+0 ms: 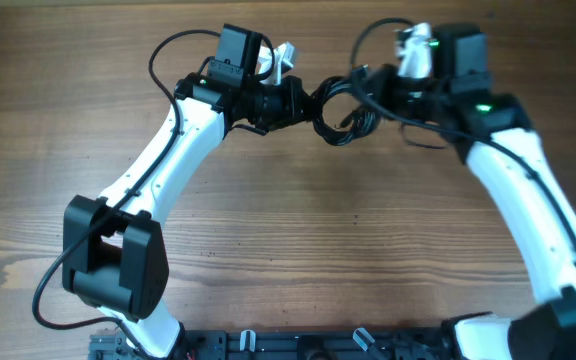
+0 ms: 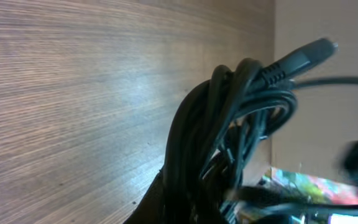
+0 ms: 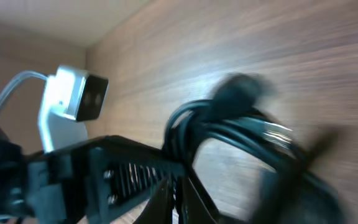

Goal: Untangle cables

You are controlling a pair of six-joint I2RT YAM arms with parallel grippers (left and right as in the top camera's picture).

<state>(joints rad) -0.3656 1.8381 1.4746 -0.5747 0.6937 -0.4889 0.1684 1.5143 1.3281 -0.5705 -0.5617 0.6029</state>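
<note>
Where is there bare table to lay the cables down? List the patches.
Widest free patch: the bare table between the left arm and right arm, on the near side of the cables. More bare wood lies outside the left arm, toward the far left corner. Crowded: the far middle, where left gripper and right gripper meet at the cables.

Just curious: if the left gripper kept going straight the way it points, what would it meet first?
The tangled cables, right at its tip; behind them, probably the table top, though depth is unclear.
</note>
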